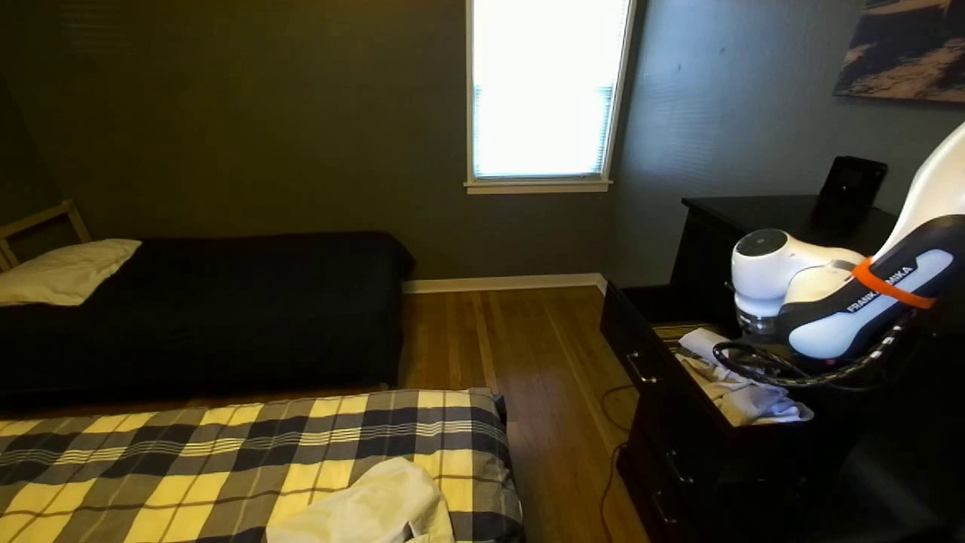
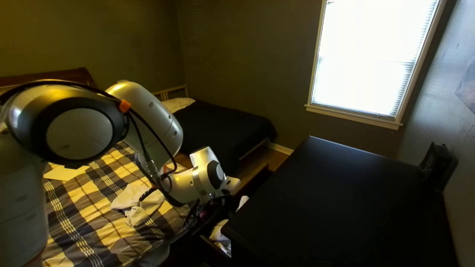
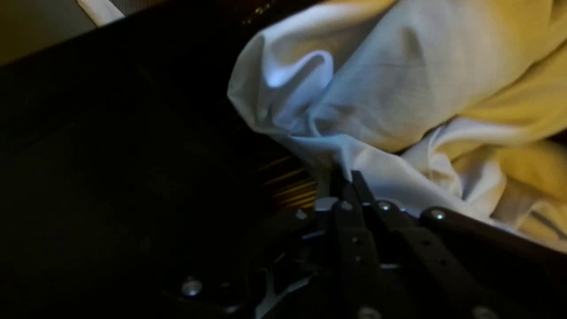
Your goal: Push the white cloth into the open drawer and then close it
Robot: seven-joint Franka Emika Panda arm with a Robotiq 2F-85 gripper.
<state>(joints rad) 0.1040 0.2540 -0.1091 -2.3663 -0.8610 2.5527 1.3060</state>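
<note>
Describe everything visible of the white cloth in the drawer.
The white cloth looks thin and soft, bunched in loose folds with a curled loop; its colour shifts from bluish white to yellow. It lies crumpled in the open drawer. At one fold, the shut pincer apparently touches it. Its underside is hidden.

Dim light, glaring window (image 1: 546, 94), murky shadowed dresser (image 1: 724, 467), blurred wrist view

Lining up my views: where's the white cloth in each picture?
In an exterior view: white cloth, right of centre, inside the open drawer, below the arm.
In an exterior view: white cloth, bottom, near centre, small patches beside the dresser top.
In the wrist view: white cloth, upper right, at the fingers.
Shared landmark: that drawer, in all three.
</note>
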